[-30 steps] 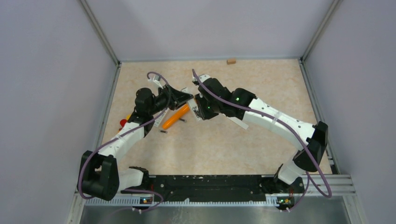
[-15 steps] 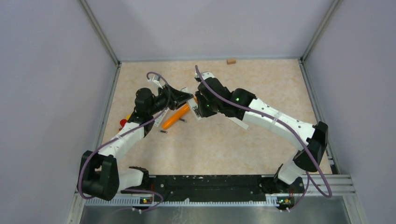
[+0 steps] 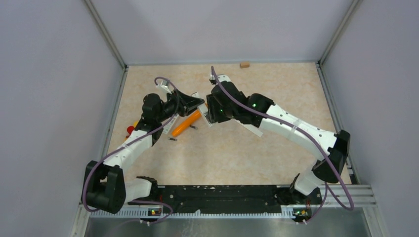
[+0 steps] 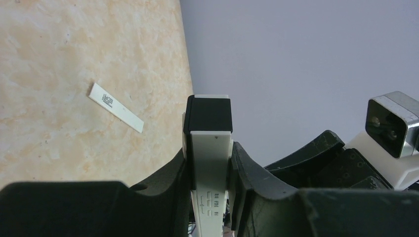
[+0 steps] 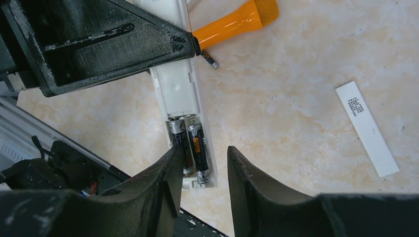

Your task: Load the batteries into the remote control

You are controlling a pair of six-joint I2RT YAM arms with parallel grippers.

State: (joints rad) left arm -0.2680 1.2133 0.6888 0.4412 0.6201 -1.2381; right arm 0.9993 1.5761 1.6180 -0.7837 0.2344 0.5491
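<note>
White plastic remote control sits clamped in the left arm's fingers, held off the surface. Two dark batteries lie lengthwise inside it, just beyond the right arm's parted, empty fingers. Only the right wrist view shows them; from overhead they are hidden.

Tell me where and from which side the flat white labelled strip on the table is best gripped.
Pinch the white strip across its narrow width, near mid-length, coming straight down. It lies flat on the table, long and thin, with bare surface along both long edges; its ends look too far apart to span.
</note>
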